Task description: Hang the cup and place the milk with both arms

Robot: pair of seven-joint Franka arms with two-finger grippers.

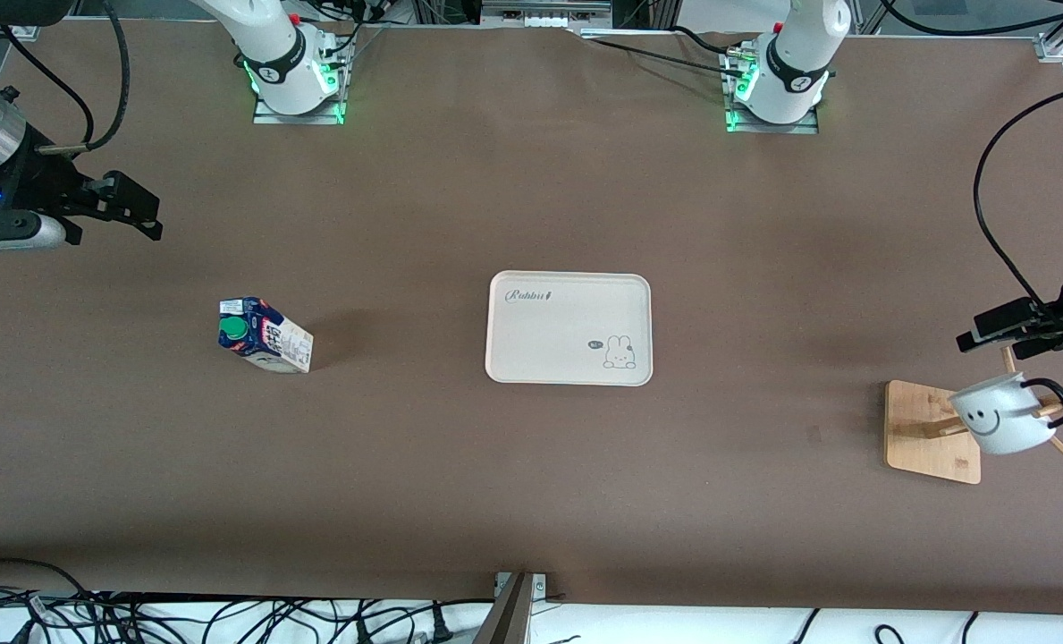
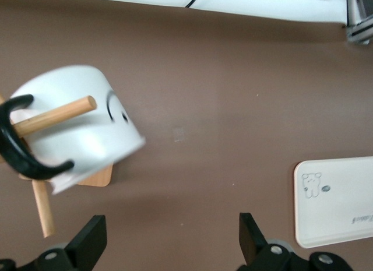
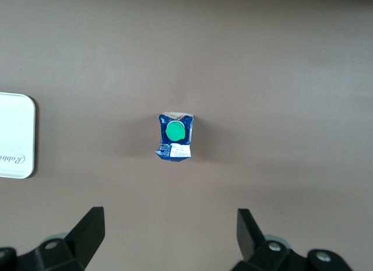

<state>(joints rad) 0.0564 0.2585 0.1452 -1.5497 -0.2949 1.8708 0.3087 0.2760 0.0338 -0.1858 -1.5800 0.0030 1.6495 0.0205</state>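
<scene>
The white cup (image 1: 996, 419) with a smiley face hangs tilted by its black handle (image 2: 22, 155) on a peg (image 2: 55, 116) of a wooden rack (image 1: 923, 431) at the left arm's end of the table. My left gripper (image 1: 996, 329) (image 2: 173, 227) is open and empty, up in the air just beside the rack and clear of the cup. The milk (image 1: 263, 334) (image 3: 173, 136) stands on the table toward the right arm's end, its green cap up. My right gripper (image 1: 142, 215) (image 3: 170, 221) waits open and empty, high over the table at that end.
A cream tray (image 1: 569, 328) (image 2: 338, 201) (image 3: 14, 134) with a rabbit print lies in the middle of the table. Cables trail along the table edge nearest the front camera. A black cable loops above the left gripper.
</scene>
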